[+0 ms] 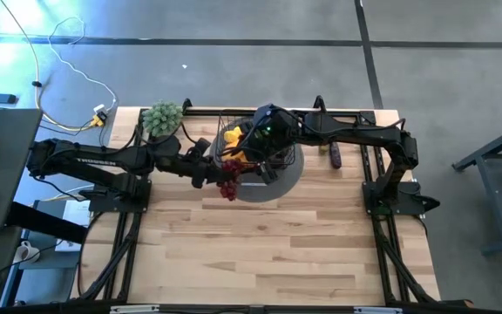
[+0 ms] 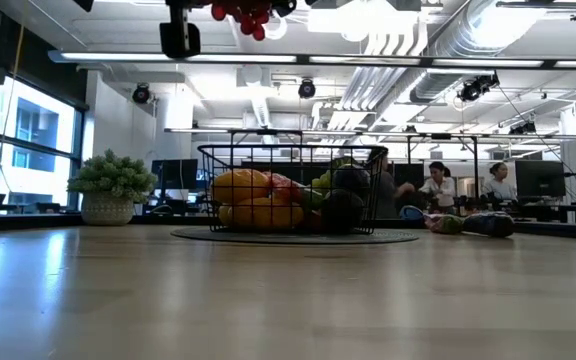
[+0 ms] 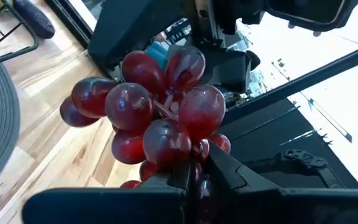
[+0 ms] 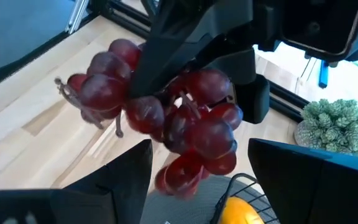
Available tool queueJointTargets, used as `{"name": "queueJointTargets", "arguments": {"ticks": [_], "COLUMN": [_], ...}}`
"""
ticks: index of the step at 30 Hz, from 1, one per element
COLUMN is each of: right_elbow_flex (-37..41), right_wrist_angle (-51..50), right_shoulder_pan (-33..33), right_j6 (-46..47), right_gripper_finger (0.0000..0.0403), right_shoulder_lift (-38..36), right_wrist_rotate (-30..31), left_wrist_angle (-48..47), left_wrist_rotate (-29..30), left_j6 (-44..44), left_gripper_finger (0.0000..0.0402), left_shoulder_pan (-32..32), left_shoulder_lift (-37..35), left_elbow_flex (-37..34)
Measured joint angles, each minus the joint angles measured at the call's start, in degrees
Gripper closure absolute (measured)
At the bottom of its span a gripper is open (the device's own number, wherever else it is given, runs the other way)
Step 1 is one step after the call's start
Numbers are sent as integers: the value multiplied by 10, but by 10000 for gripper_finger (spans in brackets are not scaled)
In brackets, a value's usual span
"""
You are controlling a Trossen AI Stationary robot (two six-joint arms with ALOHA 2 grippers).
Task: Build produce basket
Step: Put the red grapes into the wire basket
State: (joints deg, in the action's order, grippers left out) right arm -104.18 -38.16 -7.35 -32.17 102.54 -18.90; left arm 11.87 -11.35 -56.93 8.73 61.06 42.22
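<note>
A bunch of red grapes (image 3: 157, 118) hangs high over the table in my left gripper (image 3: 197, 173), just in front of the black wire basket (image 1: 288, 159). The same grapes (image 1: 227, 189) show at the basket's near left corner. The basket stands on a flat grey round disc (image 1: 277, 185) and holds yellow and orange produce (image 2: 243, 197) and some dark pieces. My right gripper (image 4: 201, 182) is open above the basket. Its two fingers stand either side of the bunch's lower end and are not seen to touch it. My left gripper pinches the grape bunch between its two fingers around the bunch's middle, with grapes on both sides. The fingers come roughly level from the table's left. The bunch juts out past the fingertips, lifted clear of table and basket.
A pale green bushy cluster in a pot (image 1: 162, 118) stands at the far left of the table. A dark long piece (image 1: 335, 155) lies to the right of the basket. The near half of the wooden table (image 1: 260, 253) holds nothing. People sit in the room beyond (image 2: 438, 185).
</note>
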Motion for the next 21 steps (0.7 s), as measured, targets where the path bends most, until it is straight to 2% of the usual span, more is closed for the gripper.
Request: {"name": "queueJointTargets", "arguments": {"ticks": [16,21], "right_elbow_flex": [1,1], "right_wrist_angle": [37,33], "right_shoulder_pan": [0,0], "right_j6": [77,77], "right_gripper_finger": [157,190], "right_shoulder_lift": [0,0], "right_wrist_rotate": [29,29], "left_wrist_angle": [70,77], "left_wrist_rotate": [9,9], "left_j6": [16,20], "left_gripper_finger": [392,392], "left_shoulder_pan": [0,0], "left_shoulder_lift": [3,13], "left_elbow_flex": [0,0]}}
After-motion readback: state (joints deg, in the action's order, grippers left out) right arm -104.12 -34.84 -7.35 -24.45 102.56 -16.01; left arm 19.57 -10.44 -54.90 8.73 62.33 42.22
